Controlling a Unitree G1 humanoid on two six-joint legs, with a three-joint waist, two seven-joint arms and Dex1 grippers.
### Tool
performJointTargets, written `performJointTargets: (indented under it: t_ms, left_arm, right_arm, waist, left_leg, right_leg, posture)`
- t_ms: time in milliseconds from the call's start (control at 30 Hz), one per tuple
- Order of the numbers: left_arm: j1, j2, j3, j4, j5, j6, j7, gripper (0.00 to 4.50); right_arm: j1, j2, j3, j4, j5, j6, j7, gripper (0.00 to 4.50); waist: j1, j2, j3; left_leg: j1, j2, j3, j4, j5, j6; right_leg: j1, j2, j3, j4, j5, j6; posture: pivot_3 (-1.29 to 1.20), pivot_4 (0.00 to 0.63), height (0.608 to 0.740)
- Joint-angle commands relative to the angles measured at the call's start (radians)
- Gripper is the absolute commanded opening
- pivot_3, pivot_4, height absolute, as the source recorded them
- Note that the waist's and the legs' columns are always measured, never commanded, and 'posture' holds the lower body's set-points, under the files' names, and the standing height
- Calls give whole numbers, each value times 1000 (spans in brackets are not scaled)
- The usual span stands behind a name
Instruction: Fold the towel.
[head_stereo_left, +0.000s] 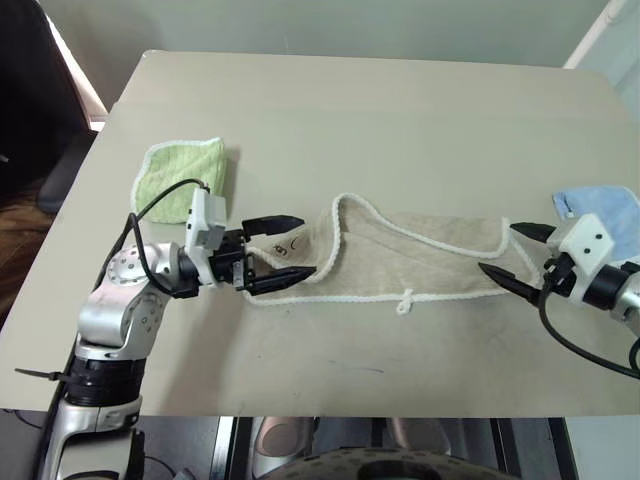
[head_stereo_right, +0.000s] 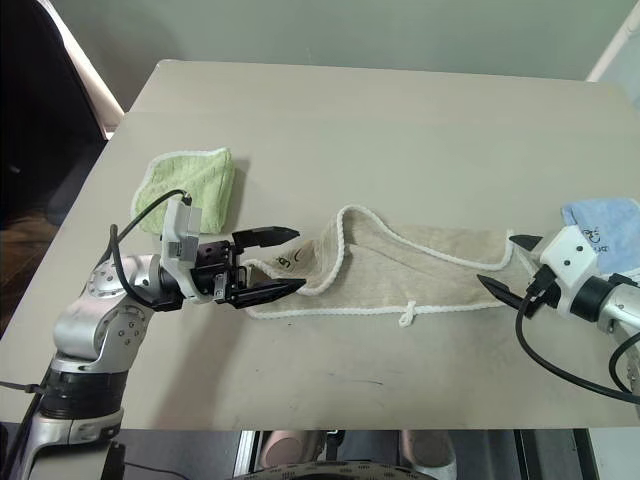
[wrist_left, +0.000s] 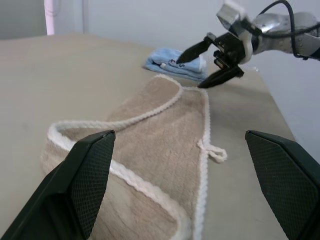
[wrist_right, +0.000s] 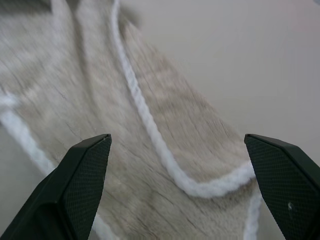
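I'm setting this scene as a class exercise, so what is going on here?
A two-armed robot is working on a long beige terry towel with white corded edging, spread partly folded across a pale table. Its left gripper and right gripper sit open at opposite ends, neither holding it. A light green cloth and a light blue cloth lie aside.

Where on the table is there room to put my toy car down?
The table is bare along its far side, beyond the green towel, and along the near edge. The middle is crowded: beige towel, left gripper, right gripper, blue towel.
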Motion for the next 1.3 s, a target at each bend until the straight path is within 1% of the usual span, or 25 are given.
performJointTargets:
  t_ms: [33,167,300,433,633,767,1067,1167,1300]
  left_arm:
    - [-17,-23,-17,-10,31,-54,15,4490]
    - [-7,-40,-27,-17,46,-75,23,4490]
    - [-2,-47,-40,-4,63,-100,12,4490]
    - [-3,-55,-44,23,76,-132,0,4490]
    - [16,-66,-56,35,91,-170,-10,4490]
    - [34,-64,-61,42,101,-198,-15,4490]
    - [60,-55,-54,49,111,-228,-20,4490]
    - [67,-54,-48,39,104,-222,-14,4490]
    - [73,-48,-52,28,109,-222,-11,4490]
  right_arm:
    - [-36,-19,-15,62,-67,-137,15,4500]
    - [-77,-43,-9,181,-118,-249,43,4500]
    - [-85,-90,13,338,-189,-419,88,4500]
    - [-140,-115,55,465,-264,-550,79,4500]
    - [-264,-89,102,606,-318,-638,31,4500]
    - [-352,-78,158,725,-380,-711,-4,4500]
    - [-435,-54,240,823,-442,-827,-51,4500]
    - [-444,-39,251,806,-416,-835,-32,4500]
    - [-438,-11,260,732,-380,-813,-11,4500]
  waist:
    - [0,0,0]
    - [0,0,0]
    - [2,0,0]
    - [1,1,0]
    - [-2,2,-1]
    - [-2,2,-1]
    - [-2,3,-1]
    - [-2,3,-1]
    - [-2,3,-1]
  left_leg:
    - [0,0,0,0,0,0]
    - [0,0,0,0,0,1]
    - [0,0,0,0,1,2]
    - [0,0,0,0,-2,6]
    - [1,0,0,0,-1,8]
    - [1,1,0,0,0,8]
    - [1,1,0,0,0,8]
    - [1,1,0,0,0,8]
    - [1,1,0,0,-1,7]
  right_leg:
    - [0,0,0,0,0,0]
    - [0,0,0,0,2,0]
    - [1,0,0,0,2,0]
    - [1,0,0,0,3,0]
    - [1,0,0,0,7,0]
    - [1,0,0,0,8,-1]
    - [1,-1,0,0,9,-1]
    - [1,-1,0,0,9,-1]
    - [1,-1,0,0,9,-1]
  posture:
    - [0,150,728]
    - [0,150,728]
    - [0,150,728]
    - [0,150,728]
    - [0,150,728]
    - [0,150,728]
    - [0,150,728]
    - [0,150,728]
    - [0,150,728]
